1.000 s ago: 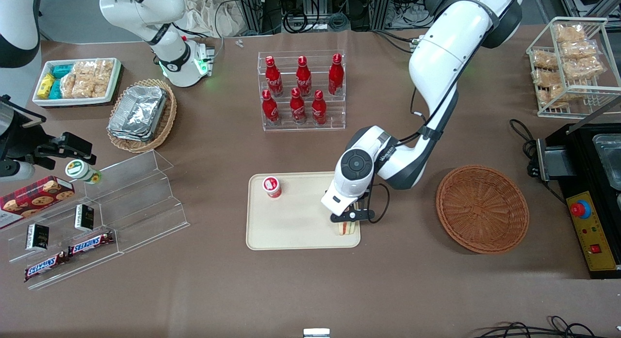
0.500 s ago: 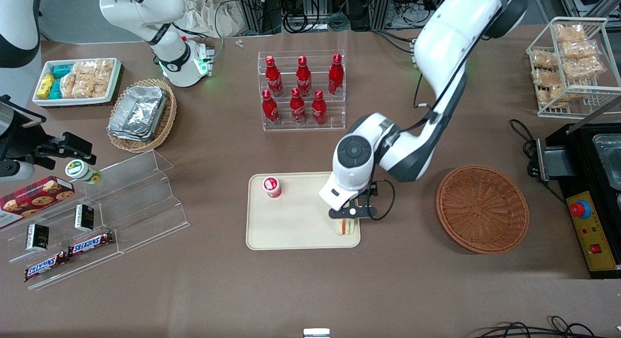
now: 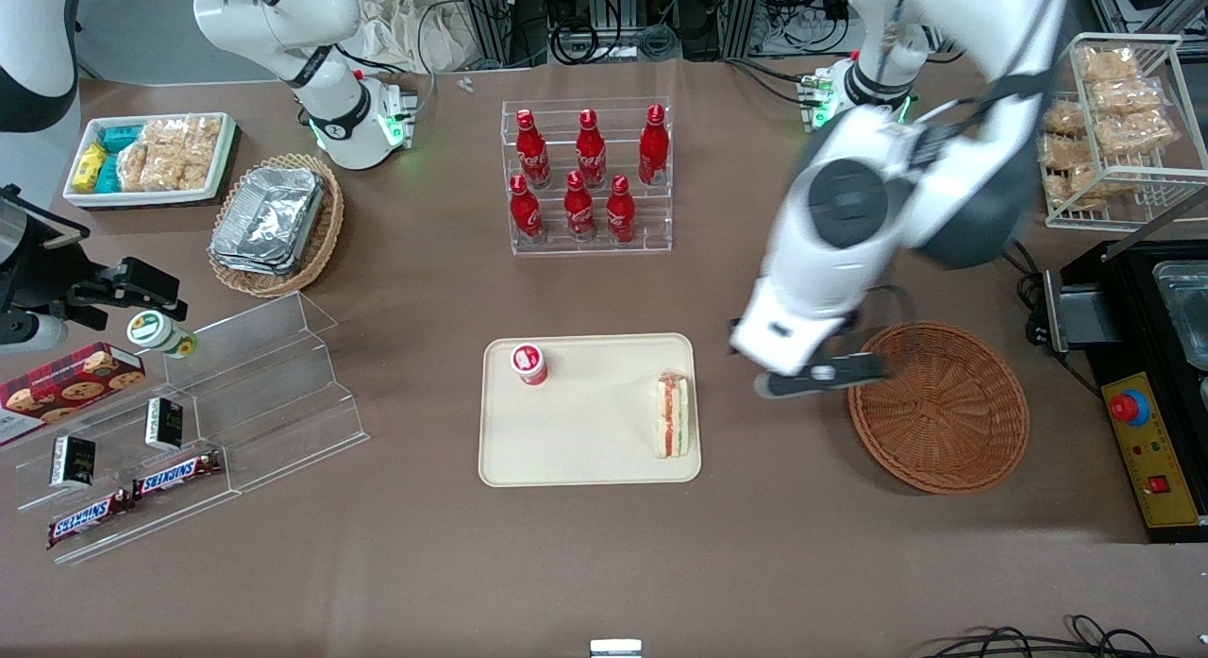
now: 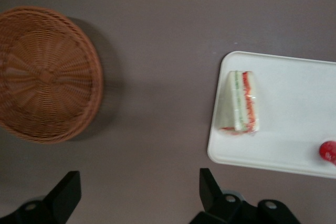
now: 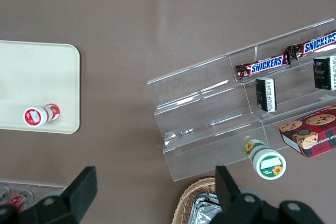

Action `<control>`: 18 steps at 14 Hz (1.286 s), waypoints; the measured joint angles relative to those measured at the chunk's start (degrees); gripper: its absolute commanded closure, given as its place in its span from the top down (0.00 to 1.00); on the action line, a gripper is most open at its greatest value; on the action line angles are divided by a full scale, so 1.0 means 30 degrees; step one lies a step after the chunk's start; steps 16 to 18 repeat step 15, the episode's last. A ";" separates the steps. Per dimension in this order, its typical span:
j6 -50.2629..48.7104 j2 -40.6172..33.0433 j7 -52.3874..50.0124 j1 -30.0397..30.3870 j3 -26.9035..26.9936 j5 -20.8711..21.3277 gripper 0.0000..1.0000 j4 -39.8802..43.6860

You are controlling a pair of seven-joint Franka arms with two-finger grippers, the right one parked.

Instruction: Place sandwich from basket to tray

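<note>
Sandwich [image 3: 672, 415]: lies on the tray [image 3: 576, 450], at the edge nearest the basket [image 3: 939, 405], which holds nothing.
Pincer [image 3: 819, 379]: fingers spread wide, holding nothing, raised over the surface [image 3: 755, 564] between tray and basket.
Handling: likely light, soft, easily crushed; grip gently across the flat bread faces.
</note>
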 measured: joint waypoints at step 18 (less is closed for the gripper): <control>-0.6473 -0.7725 0.9365 0.5520 0.1270 -0.2060 1.00 -0.2606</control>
